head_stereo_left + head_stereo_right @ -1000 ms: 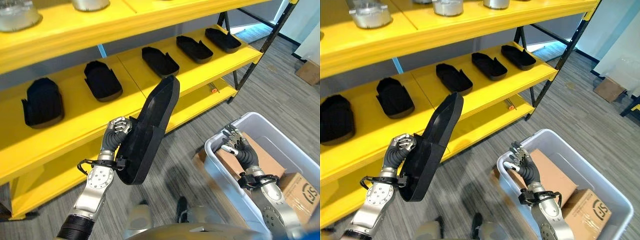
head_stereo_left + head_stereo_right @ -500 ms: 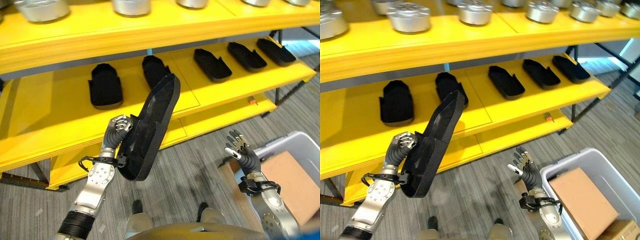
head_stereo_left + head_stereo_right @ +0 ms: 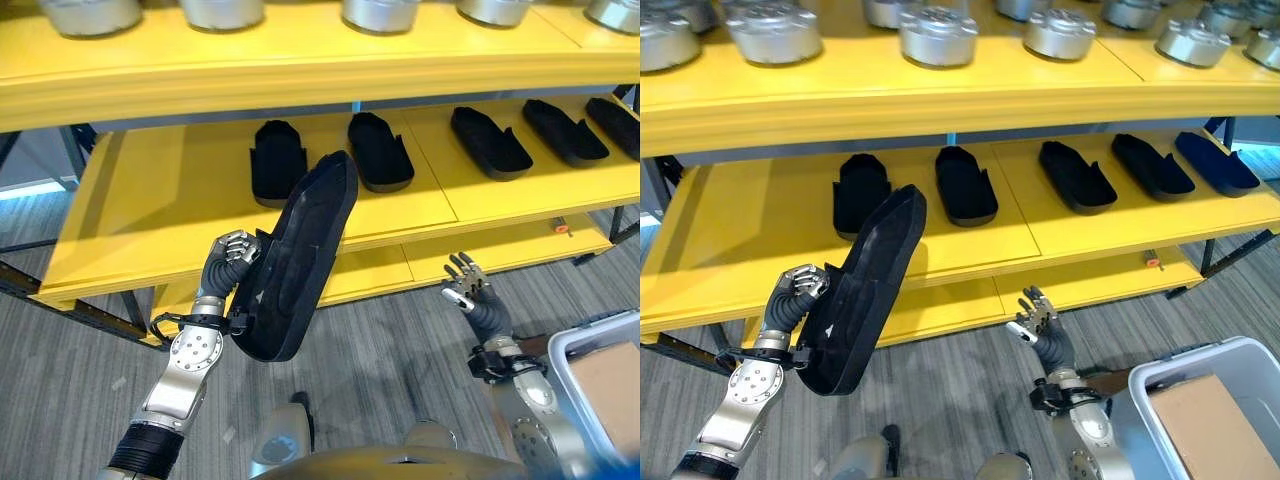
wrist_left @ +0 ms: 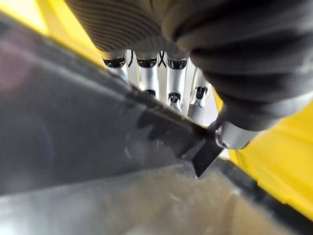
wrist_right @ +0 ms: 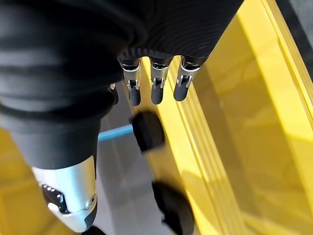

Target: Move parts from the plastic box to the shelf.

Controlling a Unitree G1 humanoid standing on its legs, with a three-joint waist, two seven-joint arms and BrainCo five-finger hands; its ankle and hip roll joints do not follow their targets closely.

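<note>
1. Black part [image 3: 296, 258]: long, shoe-shaped and moulded, it is held up in the left hand [image 3: 231, 258], whose fingers curl round its edge about midway along.
2. Its long axis runs steeply up and away from that hand, the upper tip leaning toward the yellow shelf [image 3: 180, 210].
3. Ahead of the left hand and past the tip, the middle shelf board has a bare stretch; further along it lie the placed parts [image 3: 277, 173], set in a row with their long axes running front to back.
4. I'd judge the coming move turns on this: the part has to tip from near upright to flat and go forward onto the bare stretch beside the row.
5. Right hand [image 3: 1040, 325] hangs empty with its fingers spread and straight, nearer the plastic box [image 3: 1210, 365] at its own side, well apart from the part.
6. The left hand is plainly the one to finish the placing.
</note>
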